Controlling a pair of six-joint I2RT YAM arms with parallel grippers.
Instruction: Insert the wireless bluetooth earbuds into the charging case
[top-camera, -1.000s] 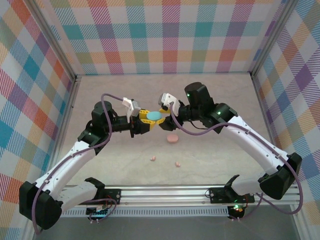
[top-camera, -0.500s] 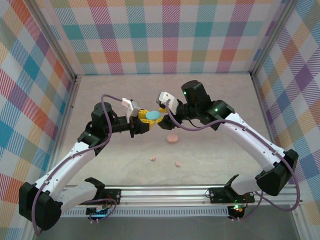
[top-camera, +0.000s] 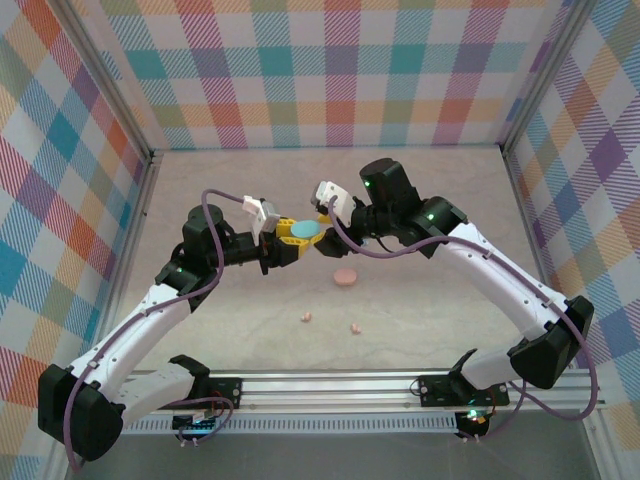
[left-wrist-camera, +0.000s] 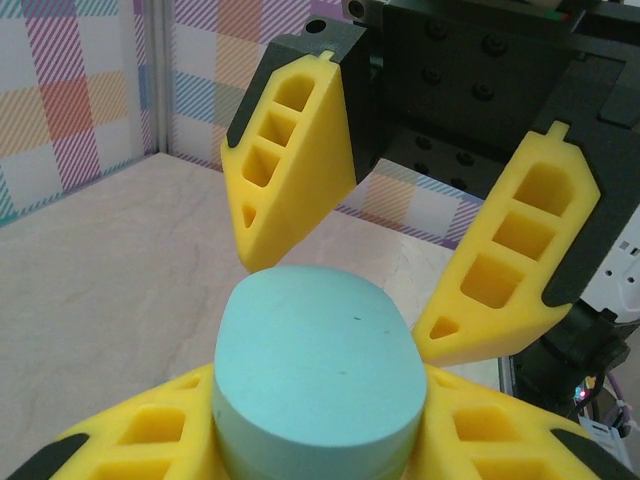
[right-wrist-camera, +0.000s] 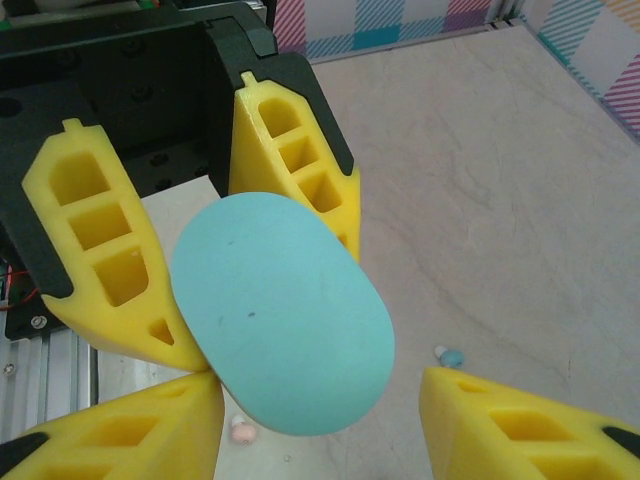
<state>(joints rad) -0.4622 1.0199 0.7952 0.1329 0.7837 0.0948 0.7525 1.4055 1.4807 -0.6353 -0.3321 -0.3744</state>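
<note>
Left jaws clamped on blue case (left-wrist-camera: 315, 370). Right jaws part-spread, tips flanking its rim, gripping nothing. Earbuds (top-camera: 307, 317) loose on table (top-camera: 430, 190), beneath and clear of both jaws.

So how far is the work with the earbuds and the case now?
Done: nothing is inserted yet; the blue case looks closed. In hand: the left gripper clamps that case above the table, and the right gripper stands open at its far edge. To do: the pink earbuds and a blue earbud lie loose on the table, as does the pink case.
</note>
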